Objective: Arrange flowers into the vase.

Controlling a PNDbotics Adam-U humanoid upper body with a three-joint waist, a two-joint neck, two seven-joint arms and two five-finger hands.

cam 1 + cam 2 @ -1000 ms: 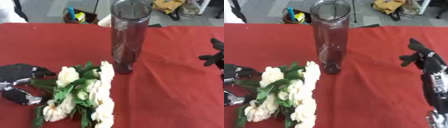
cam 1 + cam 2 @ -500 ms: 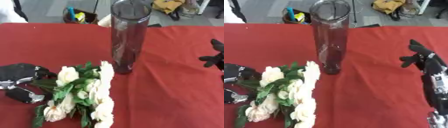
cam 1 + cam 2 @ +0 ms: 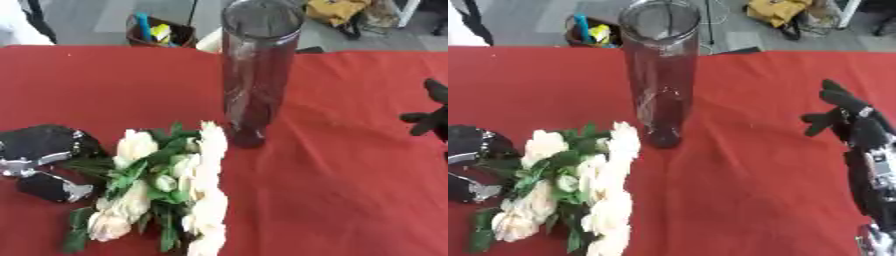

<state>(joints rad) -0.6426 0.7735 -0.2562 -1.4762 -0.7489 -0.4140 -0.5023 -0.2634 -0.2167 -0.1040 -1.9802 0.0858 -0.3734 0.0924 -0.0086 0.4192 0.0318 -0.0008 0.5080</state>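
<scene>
Hard to make out at the left edge: the left hand (image 3: 42,160), black with silver parts, lying on the red cloth of the bench (image 3: 350,165), its fingers curled round the stem end of the flowers (image 3: 166,185), the stems themselves mostly hidden under the hand and the leaves. Cut off in the right eye view, that hand, with only part of it showing at the frame's edge. Lying flat on the cloth, the flowers, a bunch of cream-white blooms with green leaves, heads pointing toward the near edge and the middle, the nearest blooms cropped by the bottom of the frame. Just beyond the bunch, close to its upper blooms but apart from them so far as can be told, the vase (image 3: 660,75), a tall clear cylinder of dark tinted glass, upright, holding no stems that can be seen; contents at its base blurred. Well off to the right, the right hand (image 3: 846,115), black, raised above the cloth, fingers relaxed and spread, holding nothing; only fingertips of it visible in the left eye view. Covering the whole bench, the red cloth, faintly creased. Beyond the far edge, a grey floor with a dark bin (image 3: 156,32) holding coloured items and a yellow bag (image 3: 780,11), both blurred.
</scene>
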